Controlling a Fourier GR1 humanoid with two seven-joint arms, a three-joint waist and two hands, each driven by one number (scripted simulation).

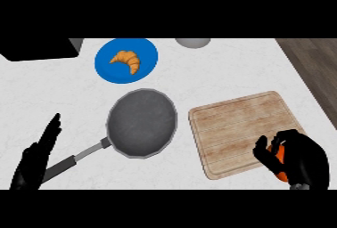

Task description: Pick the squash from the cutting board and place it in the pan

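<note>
Grey pan [141, 122] bare inside, croissant [126, 60] on blue plate [149, 49]

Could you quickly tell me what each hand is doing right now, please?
Left hand: open, fingers straight, holding nothing, beside the pan handle.
Right hand: shut on the squash, over the cutting board edge.

A croissant [126, 61] lies on a blue plate [148, 50] on the white counter [59, 93]; a grey round object [193, 42] sits near the plate's right
</note>
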